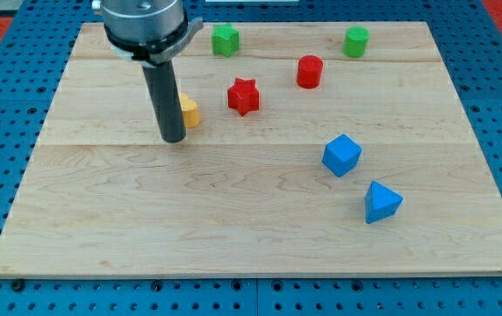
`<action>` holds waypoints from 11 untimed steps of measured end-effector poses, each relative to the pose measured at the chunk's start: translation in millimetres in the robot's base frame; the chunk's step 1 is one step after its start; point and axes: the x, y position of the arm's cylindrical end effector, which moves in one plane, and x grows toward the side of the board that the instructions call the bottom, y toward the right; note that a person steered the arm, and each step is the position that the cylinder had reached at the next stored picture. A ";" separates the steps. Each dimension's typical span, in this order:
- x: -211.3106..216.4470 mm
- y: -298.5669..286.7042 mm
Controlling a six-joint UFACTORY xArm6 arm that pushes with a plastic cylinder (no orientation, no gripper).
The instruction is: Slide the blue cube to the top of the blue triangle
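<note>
Gripperless: my tip touches yellow block; red star beside; blue cube, blue triangle well apart.

Wooden board on blue pegboard. Green star and green cylinder near the board's top edge, well apart. Red cylinder below and between them, red star lower and to the view's left of it. Yellow block further left, partly hidden, shape unclear.
</note>
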 end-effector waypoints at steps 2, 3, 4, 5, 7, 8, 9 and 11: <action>6.2 67.4; 6.2 73.8; 6.2 79.5; 6.2 80.2; 16.4 147.6; 28.9 184.8; 28.9 218.6; 27.9 253.6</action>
